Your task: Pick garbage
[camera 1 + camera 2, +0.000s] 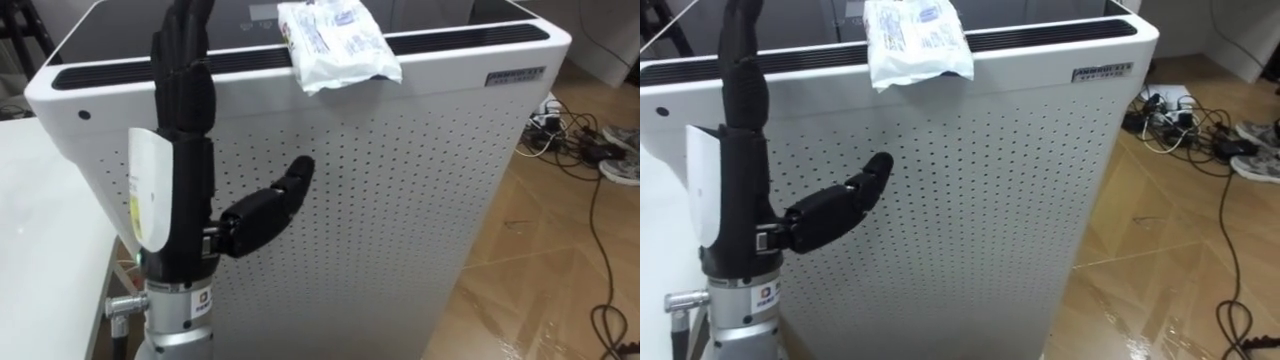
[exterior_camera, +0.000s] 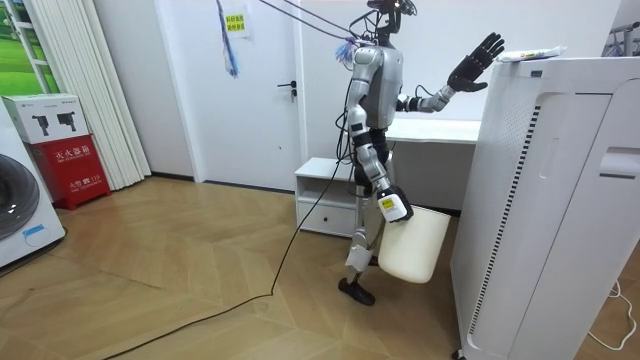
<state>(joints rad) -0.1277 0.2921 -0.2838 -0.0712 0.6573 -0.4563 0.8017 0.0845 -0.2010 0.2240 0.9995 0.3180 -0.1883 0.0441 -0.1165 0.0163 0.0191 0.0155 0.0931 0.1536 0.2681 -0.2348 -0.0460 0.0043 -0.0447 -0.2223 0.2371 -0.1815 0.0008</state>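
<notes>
Garbage packet (image 1: 335, 40): you have it lying on top of the white perforated appliance (image 1: 400, 200), at the edge nearest the robot, with one crumpled corner hanging over the rim. It is a white plastic wrapper with blue print, too small for you to read. Near the top right corner of the appliance's side sits a small dark label (image 1: 515, 77), also not legible. In the room view you can see a red box (image 2: 72, 165) with white characters and a white box (image 2: 42, 117) with a dark drawing stacked on it, by the curtain on the room view's left.

Your left hand (image 1: 190, 190) is raised in front of the perforated side, below and to the left of the packet. Its fingers are straight and point upward, reaching about level with the appliance's top, and the thumb sticks out to the right. It holds nothing. The room view shows it spread wide, just short of the appliance's upper corner and apart from the packet.

Your right hand (image 2: 390, 205) hangs low beside the robot's leg, at the rim of a white bin (image 2: 412, 245); it grips the bin and holds it off the floor.

The robot stands between a white desk (image 1: 40, 220) and the appliance, facing the appliance. Dark cables (image 1: 590, 140) lie tangled on the wooden floor (image 1: 540, 260) beyond the appliance's right side.
</notes>
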